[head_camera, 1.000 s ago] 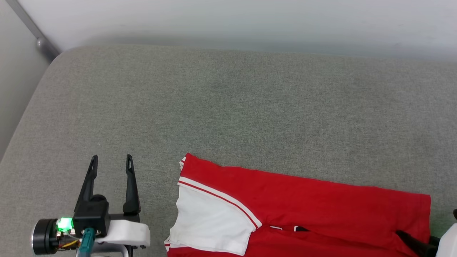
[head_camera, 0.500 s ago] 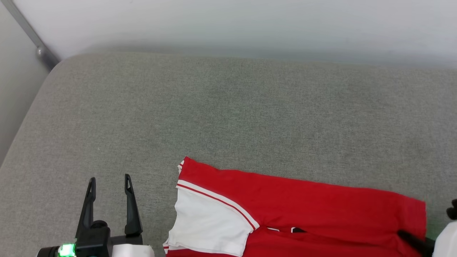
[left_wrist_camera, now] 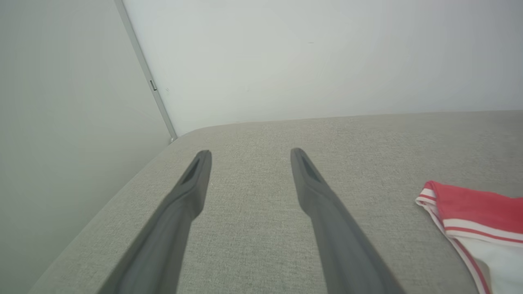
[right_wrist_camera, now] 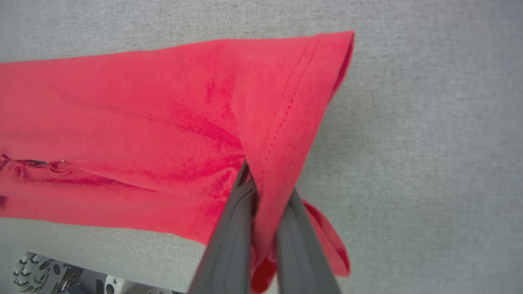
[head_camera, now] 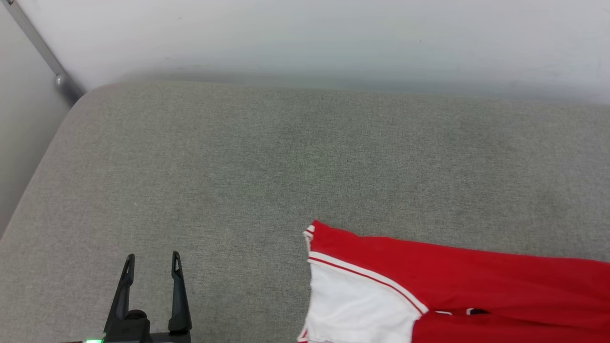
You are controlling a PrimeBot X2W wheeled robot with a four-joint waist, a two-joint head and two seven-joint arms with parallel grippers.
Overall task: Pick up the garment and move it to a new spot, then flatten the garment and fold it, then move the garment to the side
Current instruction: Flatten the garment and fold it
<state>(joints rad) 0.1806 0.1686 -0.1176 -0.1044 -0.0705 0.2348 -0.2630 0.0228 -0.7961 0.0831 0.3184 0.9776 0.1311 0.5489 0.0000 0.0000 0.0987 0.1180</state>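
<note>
The garment [head_camera: 476, 281] lies folded on the grey cushion at the lower right of the head view, red with a white sleeve and striped trim at its left end. Its sleeve end also shows at the right edge of the left wrist view, garment [left_wrist_camera: 474, 204]. In the right wrist view my right gripper [right_wrist_camera: 267, 183] is shut on the middle of the red hem of the garment [right_wrist_camera: 143, 122], which is drawn up into a peak between the fingers. My left gripper [head_camera: 152, 257] stands open at the lower left, well apart from the cloth; the left gripper [left_wrist_camera: 250, 153] holds nothing.
The grey cushion [head_camera: 286, 157] stretches wide behind and to the left of the garment. A white wall [head_camera: 333, 38] runs along its far edge, with a slanted metal bar [head_camera: 43, 52] at the far left corner. Part of my base [right_wrist_camera: 41, 273] shows beyond the cushion's near edge.
My right gripper has shut on the garment's hem. The garment has slid to the right, away from my left gripper. The head view has shifted too.
</note>
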